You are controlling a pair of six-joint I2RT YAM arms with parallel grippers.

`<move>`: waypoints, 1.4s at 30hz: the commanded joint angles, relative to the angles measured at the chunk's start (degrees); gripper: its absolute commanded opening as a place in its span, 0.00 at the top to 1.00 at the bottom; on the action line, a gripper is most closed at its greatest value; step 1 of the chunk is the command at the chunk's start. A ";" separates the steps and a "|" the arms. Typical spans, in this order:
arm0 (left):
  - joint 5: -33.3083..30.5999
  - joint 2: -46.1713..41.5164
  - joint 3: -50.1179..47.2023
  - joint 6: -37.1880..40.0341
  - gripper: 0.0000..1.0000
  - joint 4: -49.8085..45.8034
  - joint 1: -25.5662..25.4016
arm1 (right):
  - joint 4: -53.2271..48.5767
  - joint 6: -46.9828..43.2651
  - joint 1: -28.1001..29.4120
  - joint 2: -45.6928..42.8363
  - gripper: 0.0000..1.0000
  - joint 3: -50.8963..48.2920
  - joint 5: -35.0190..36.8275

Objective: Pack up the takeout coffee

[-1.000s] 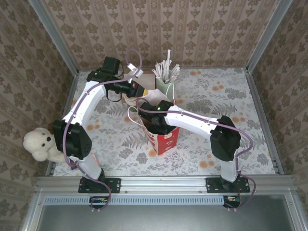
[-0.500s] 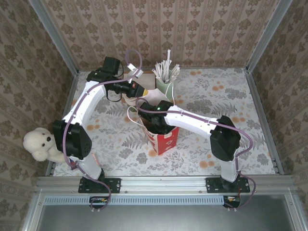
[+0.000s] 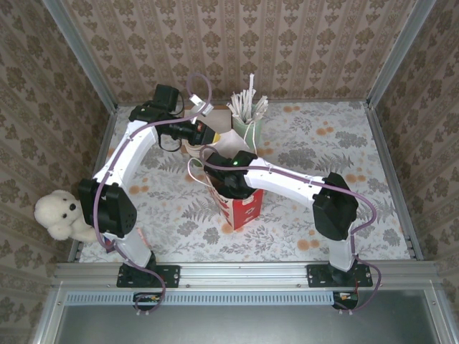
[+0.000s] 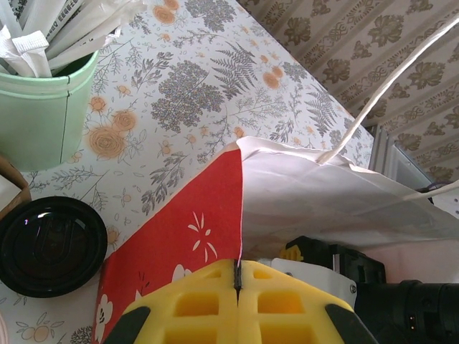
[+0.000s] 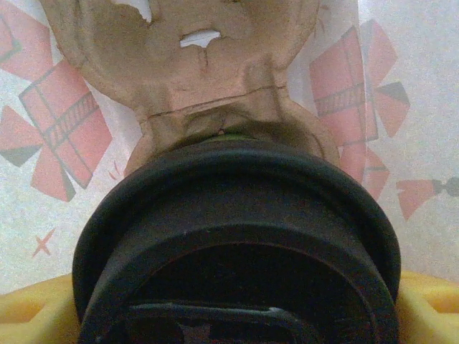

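The takeout coffee (image 5: 237, 236) shows its round black lid close up in the right wrist view, with yellow fingers (image 5: 29, 315) on either side of it. My right gripper (image 5: 237, 315) is shut on it, inside the red paper bag (image 3: 245, 209), above a brown cardboard carrier (image 5: 186, 64) on the bag's floor. From above, the right gripper (image 3: 229, 183) is sunk in the bag's mouth. My left gripper (image 4: 237, 276) is shut on the bag's upper edge (image 4: 240, 215), holding the bag open; in the top view the left gripper (image 3: 206, 136) sits just behind the bag.
A pale mint cup of white wrapped straws (image 3: 246, 123) stands right behind the bag, also seen in the left wrist view (image 4: 43, 107). Another round black lid (image 4: 50, 247) lies beside the bag. A white teddy bear (image 3: 61, 213) sits at the table's left edge.
The right arm has shifted slightly to the left with the bag. The left arm has not moved.
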 commanded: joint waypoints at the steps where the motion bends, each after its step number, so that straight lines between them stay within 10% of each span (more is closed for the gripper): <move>1: 0.56 -0.99 0.46 -0.31 1.00 -0.72 -0.47 | 7.33 -1.37 0.96 3.05 0.36 -2.97 0.64; 42: 0.63 -1.55 1.09 0.45 1.00 -1.28 -0.50 | 3.75 0.57 1.09 7.43 0.35 -6.50 -2.01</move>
